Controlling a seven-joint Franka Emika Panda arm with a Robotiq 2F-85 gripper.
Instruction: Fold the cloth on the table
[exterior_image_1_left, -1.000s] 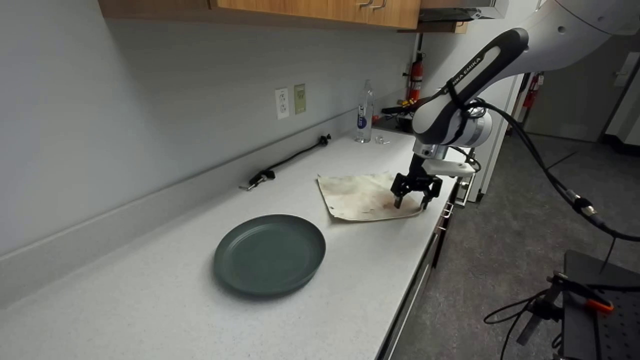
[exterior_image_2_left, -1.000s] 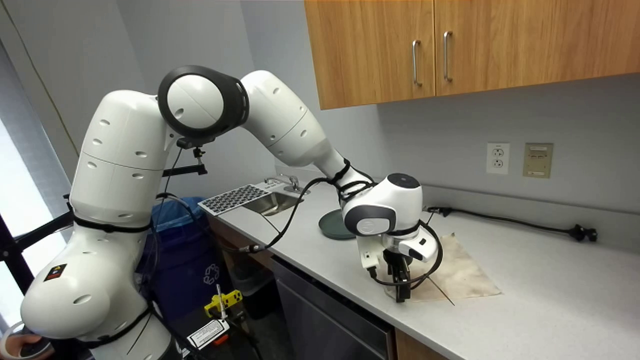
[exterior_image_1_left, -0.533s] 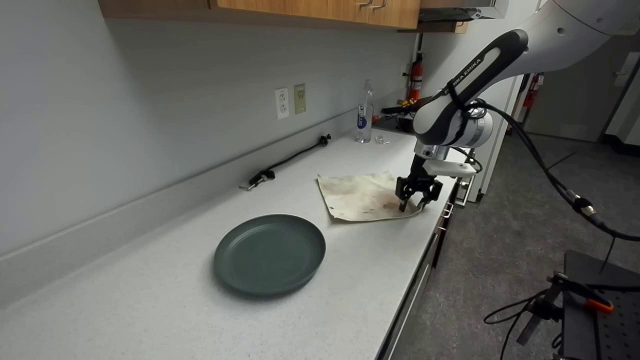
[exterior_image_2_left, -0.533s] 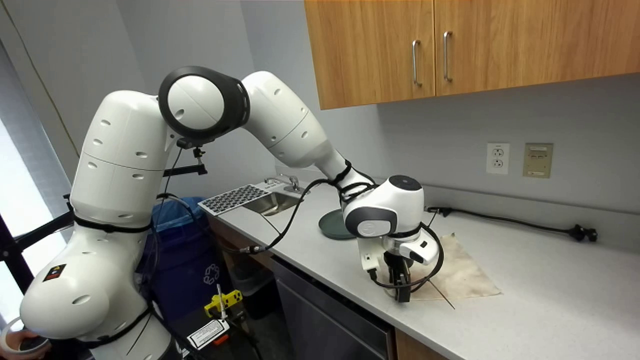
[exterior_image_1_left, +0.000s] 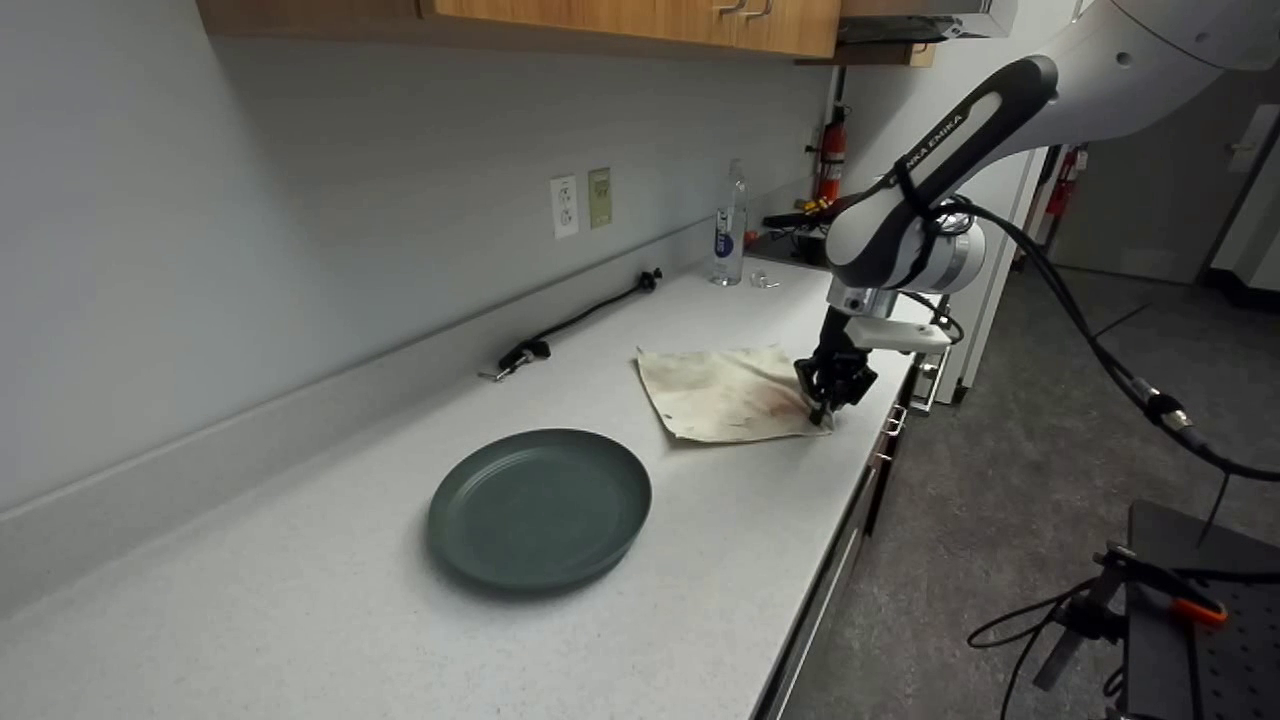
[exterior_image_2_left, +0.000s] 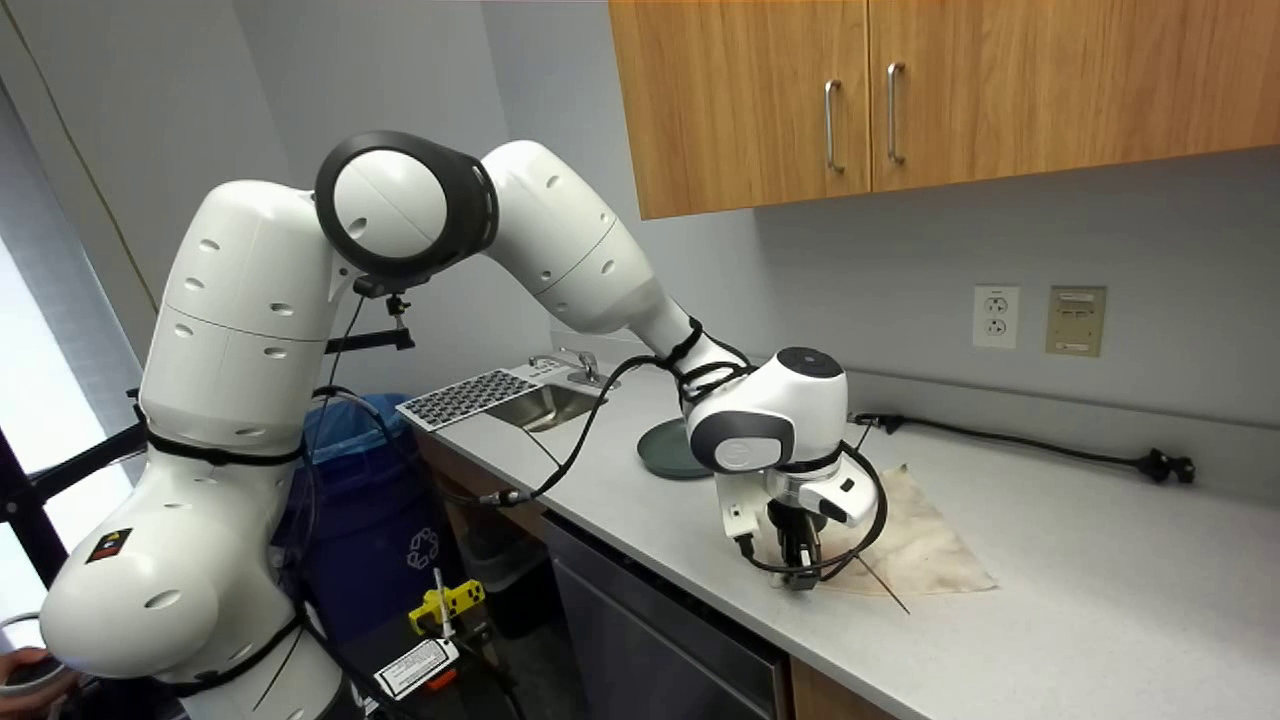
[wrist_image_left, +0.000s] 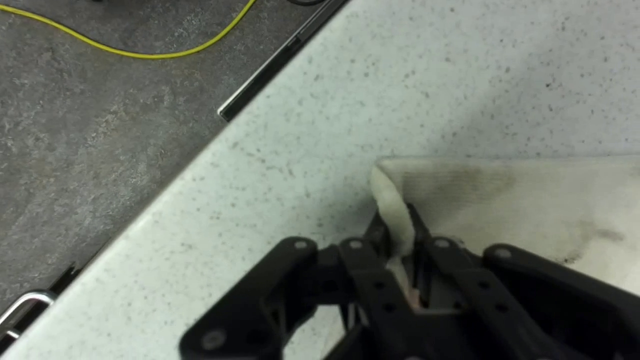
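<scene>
Pinching one edge of the cloth (wrist_image_left: 530, 200) near a corner, the end effector (wrist_image_left: 398, 232) may lose it if the bite proves shallow. Beyond, the rest lies mostly flat on the surface (exterior_image_1_left: 690, 540); dragging instead of lifting could bunch it.

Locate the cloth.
In an exterior view, the cloth lies on the counter, right of and beyond the green plate, its right edge pinched between the jaws.

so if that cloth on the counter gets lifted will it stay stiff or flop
The cloth will likely flop: in the wrist view it bends into a ridge pinched by the tool. It looks thin, so probably light. The unheld part may trail, since it lies spread on the counter.
</scene>
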